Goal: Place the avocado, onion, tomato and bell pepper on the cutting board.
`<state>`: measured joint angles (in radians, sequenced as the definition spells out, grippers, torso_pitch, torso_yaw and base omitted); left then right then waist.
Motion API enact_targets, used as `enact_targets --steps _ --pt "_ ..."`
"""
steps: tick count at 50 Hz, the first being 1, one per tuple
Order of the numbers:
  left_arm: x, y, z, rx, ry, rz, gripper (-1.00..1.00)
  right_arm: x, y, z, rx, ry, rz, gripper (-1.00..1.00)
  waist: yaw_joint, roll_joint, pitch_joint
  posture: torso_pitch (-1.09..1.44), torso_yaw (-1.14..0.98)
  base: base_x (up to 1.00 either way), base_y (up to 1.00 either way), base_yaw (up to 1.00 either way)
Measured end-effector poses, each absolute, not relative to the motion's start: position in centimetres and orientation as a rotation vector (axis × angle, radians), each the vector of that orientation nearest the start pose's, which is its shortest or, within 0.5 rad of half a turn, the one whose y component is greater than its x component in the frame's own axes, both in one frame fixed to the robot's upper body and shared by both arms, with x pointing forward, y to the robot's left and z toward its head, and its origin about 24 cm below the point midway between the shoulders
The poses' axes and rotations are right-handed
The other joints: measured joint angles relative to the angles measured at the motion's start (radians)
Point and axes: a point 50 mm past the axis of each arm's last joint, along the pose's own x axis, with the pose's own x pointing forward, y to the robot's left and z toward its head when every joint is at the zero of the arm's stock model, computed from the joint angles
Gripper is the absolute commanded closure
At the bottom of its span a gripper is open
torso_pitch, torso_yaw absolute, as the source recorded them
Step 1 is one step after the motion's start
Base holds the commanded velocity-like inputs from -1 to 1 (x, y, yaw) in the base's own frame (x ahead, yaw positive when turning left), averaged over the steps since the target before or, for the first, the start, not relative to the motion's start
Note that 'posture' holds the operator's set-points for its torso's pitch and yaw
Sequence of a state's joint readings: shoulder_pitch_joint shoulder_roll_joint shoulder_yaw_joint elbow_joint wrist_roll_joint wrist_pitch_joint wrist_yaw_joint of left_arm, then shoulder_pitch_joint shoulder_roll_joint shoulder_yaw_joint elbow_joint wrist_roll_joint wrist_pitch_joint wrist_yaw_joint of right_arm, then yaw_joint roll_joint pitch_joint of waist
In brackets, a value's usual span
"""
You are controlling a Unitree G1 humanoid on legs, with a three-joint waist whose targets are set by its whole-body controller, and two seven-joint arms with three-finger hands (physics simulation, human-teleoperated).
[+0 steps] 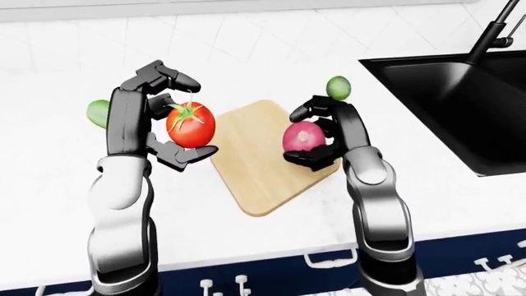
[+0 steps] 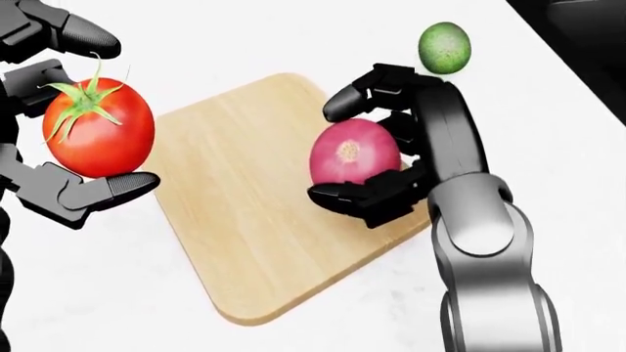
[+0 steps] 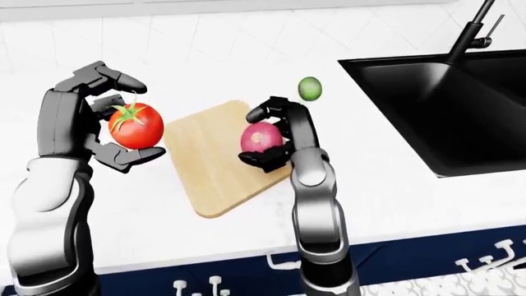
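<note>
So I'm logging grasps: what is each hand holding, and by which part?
Left hand holds the tomato, fingers above and below its body. Right hand holds the onion, gripped round its sides over the cutting board.

Bright, even, shadowless simulator light washes out the white counter [image 1: 246, 55]; all views are sharp and undistorted.

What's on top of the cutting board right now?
Nothing rests on the cutting board; its visible wood is bare. The right robot hand holds the onion over its right edge, covering that strip, so contact there cannot be seen.
</note>
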<state>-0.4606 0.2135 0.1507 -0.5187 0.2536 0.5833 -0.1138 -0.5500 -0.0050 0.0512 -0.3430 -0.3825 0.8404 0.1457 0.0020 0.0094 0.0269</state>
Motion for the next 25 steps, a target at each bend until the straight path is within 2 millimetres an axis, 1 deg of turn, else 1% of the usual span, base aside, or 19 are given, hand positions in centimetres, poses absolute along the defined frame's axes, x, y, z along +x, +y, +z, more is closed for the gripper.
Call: enact_targets --steps 8,10,13,15,21,25 --pt "27.6 18.6 23.1 0.374 -0.390 0.146 1.00 30.4 -11.5 19.0 -0.314 -0.044 0.059 0.25 0.001 0.000 0.000 0.00 0.00 0.00 0.00 0.00" --pt "27.6 18.6 23.0 0.375 -0.388 0.147 1.00 30.3 -11.6 19.0 -0.312 -0.044 0.061 0.14 0.001 0.000 0.000 0.00 0.00 0.00 0.00 0.00" --pt "27.6 18.6 22.9 0.374 -0.385 0.146 1.00 30.1 -11.6 18.9 -0.308 -0.044 0.068 0.07 0.001 -0.001 0.000 0.00 0.00 0.00 0.00 0.00" --pt "27.4 18.7 23.0 0.374 -0.386 0.147 1.00 30.0 -11.6 19.0 -0.305 -0.045 0.072 0.00 0.000 0.000 0.001 0.00 0.00 0.00 0.00 0.00" --pt "27.7 18.6 22.8 0.373 -0.382 0.147 1.00 29.4 -11.8 19.4 -0.288 -0.052 0.075 -0.14 0.002 -0.001 0.001 0.00 0.00 0.00 0.00 0.00" --pt "27.7 18.6 22.8 0.374 -0.381 0.145 1.00 29.1 -11.9 19.9 -0.281 -0.068 0.083 -0.30 0.001 -0.001 0.001 0.00 0.00 0.00 0.00 0.00"
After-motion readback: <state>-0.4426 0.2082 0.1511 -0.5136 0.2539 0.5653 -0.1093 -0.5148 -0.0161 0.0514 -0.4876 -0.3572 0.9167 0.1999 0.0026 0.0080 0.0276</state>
